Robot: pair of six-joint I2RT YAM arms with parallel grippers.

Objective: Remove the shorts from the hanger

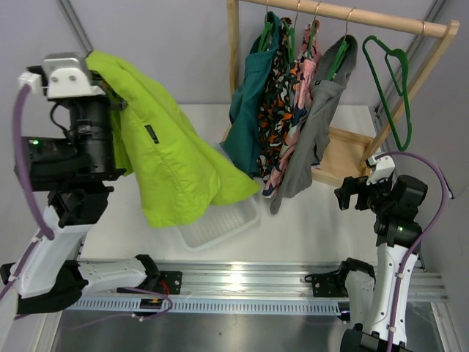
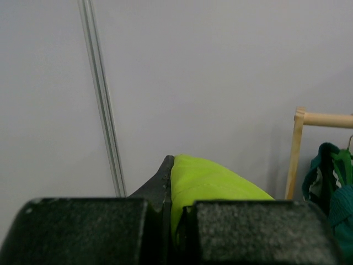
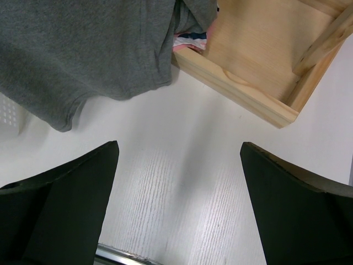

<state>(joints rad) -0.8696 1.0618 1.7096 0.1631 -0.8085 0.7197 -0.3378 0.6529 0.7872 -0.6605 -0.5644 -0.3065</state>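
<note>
The lime-green shorts [image 1: 176, 161] hang free from my left gripper [image 1: 108, 82], which is raised high at the far left. They drape down over a white basket, and the small dark label [image 1: 152, 133] faces the camera. In the left wrist view the left gripper [image 2: 172, 185] is shut on a fold of the shorts [image 2: 215, 179]. The bare dark-green hanger [image 1: 392, 88] hangs on the right end of the wooden rail with nothing on it. My right gripper [image 1: 352, 192] is open and empty, low over the table beside the rack's base; its jaws [image 3: 179, 146] stand wide apart.
A wooden rack [image 1: 344, 13] holds teal [image 1: 249, 95], patterned [image 1: 275, 103] and grey [image 1: 315, 125] garments on green hangers. Its wooden base [image 3: 259, 61] lies just beyond my right gripper. A white plastic basket [image 1: 220, 224] sits under the shorts. A metal rail [image 1: 249, 282] runs along the near edge.
</note>
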